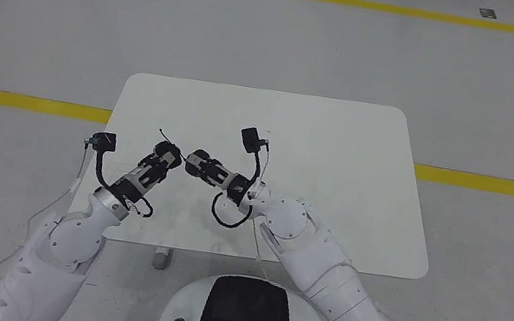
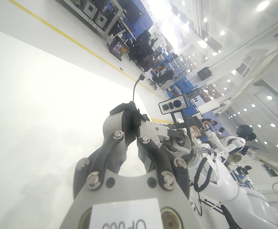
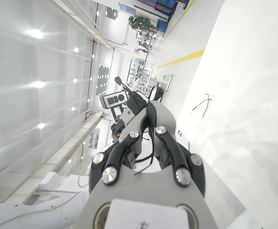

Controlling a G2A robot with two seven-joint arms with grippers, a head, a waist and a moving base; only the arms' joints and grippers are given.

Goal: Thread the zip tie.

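You held the thin black plastic zip tie (image 2: 134, 93) in the air over the near-left part of the white rounded table (image 1: 360, 147), where both grippers met almost tip to tip. Your left gripper (image 2: 130, 110) was clenched on the strap a little short of its square head (image 2: 141, 77). Your right gripper (image 3: 149, 112), just to the right of it, was pinched closed too. A thin black strand (image 3: 152, 149) trailed back between its fingers toward the palm, and I took that for the tie's tail.

To do this step well, you needed the tail's tip free ahead of the right fingers, not behind them, so a regrip looked necessary. You also needed to hold the left wrist still and turn the head's slot to face the right gripper. Then you could feed the tail straight along the slot's axis, bending the strap into a smooth loop rather than a kink.

The free end left the left fingertips sideways, roughly square to them, and curved gently. Its head pointed up and away from the tabletop, toward the far side, as far as I could judge.

Two thin black strips (image 3: 204, 104) lay crossed on the table beneath.
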